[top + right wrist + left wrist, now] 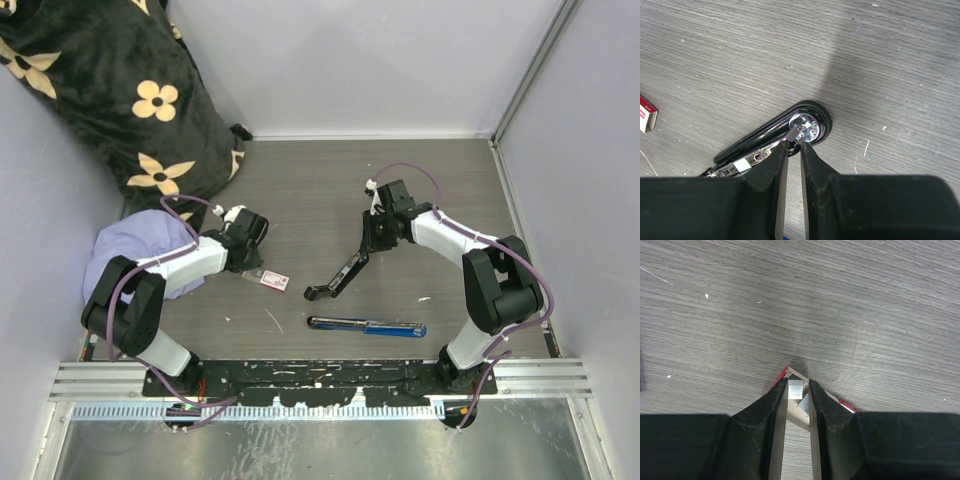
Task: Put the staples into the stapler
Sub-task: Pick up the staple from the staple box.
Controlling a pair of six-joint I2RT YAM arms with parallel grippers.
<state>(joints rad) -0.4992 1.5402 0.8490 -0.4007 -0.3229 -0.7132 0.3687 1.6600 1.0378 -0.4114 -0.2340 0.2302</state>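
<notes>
The left fingers (pixel 767 407) stand slightly apart over the open staples box (pixel 273 280) on the bench (pixel 420 190), with a silvery strip (pixel 795 388) between them; whether they pinch it I cannot tell. The right fingers (pixel 771 165) grip a thin metal part of the opened black stapler (pixel 338 278), right of the box

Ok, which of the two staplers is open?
The black stapler, opened at its hinge, with the right gripper pinching its metal part. The blue stapler, nearer the arm bases, lies closed and flat, untouched.
</notes>
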